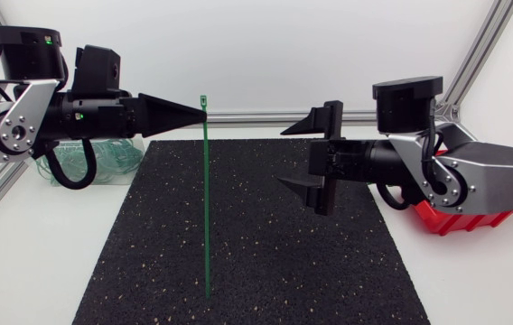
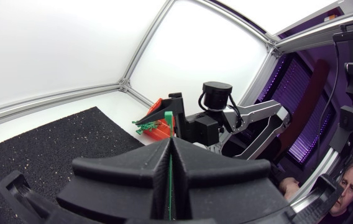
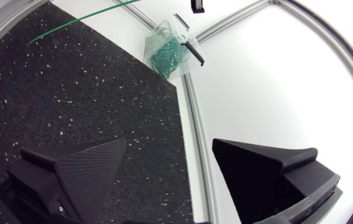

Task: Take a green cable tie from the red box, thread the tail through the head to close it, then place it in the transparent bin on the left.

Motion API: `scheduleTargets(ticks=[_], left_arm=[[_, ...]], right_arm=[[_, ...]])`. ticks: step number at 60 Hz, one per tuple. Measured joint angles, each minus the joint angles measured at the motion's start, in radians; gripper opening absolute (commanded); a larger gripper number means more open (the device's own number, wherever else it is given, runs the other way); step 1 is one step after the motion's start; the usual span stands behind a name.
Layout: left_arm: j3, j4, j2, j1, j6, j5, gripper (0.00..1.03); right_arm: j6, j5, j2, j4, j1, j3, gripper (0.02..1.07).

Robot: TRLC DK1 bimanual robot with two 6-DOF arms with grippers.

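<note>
At the far left of the white table (image 1: 31, 262) the transparent bin (image 1: 103, 164) sits just off the far left corner of the black speckled mat (image 1: 275, 253), with a tangle of green ties showing through its wall; the left arm (image 1: 22, 126) comes in above it and points rightward; the left gripper (image 1: 200, 112) has its two wedge fingers pressed together to a point, pinching the green cable tie (image 1: 206, 208) just below its head, and the left wrist view shows a thin green strip caught in the seam between them; the tie's small square head stands just above the fingertips, while its tail hangs in a straight line over the left half of the mat; whether the tail's end touches the mat cannot be told; to the right of the tie, well apart from it, the right gripper (image 1: 281, 155) points leftward with its jaws spread wide and nothing between them, which the right wrist view confirms, showing only mat and table between the two fingers; the right arm (image 1: 473, 176) enters from the right side; beneath it, at the mat's right edge, lies the red box (image 1: 460, 221), and the left wrist view shows some green ties sticking out of it.
</note>
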Motion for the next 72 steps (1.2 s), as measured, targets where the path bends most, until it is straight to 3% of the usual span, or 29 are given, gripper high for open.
scheduleTargets(ticks=[10, 20, 34, 51, 64, 72], left_arm=[[0.035, -0.069, 0.020, 0.036, 0.000, 0.050, 0.03], [0.090, -0.200, 0.077, 0.056, 0.000, 0.132, 0.03], [0.172, -0.309, 0.184, 0.108, 0.000, 0.229, 0.03], [0.248, -0.366, 0.287, 0.121, -0.001, 0.303, 0.03], [0.269, -0.385, 0.323, 0.121, -0.001, 0.307, 0.03], [0.278, -0.389, 0.339, 0.122, -0.001, 0.307, 0.03]], right_arm=[[-0.138, 0.066, -0.035, 0.157, 0.076, -0.041, 1.04], [-0.285, 0.067, -0.056, 0.318, 0.143, -0.085, 1.04], [-0.472, 0.069, -0.038, 0.447, 0.226, -0.127, 1.04], [-0.566, 0.093, 0.035, 0.491, 0.325, -0.133, 1.04], [-0.597, 0.070, 0.092, 0.512, 0.375, -0.137, 1.03], [-0.618, 0.035, 0.115, 0.522, 0.394, -0.157, 0.95]])
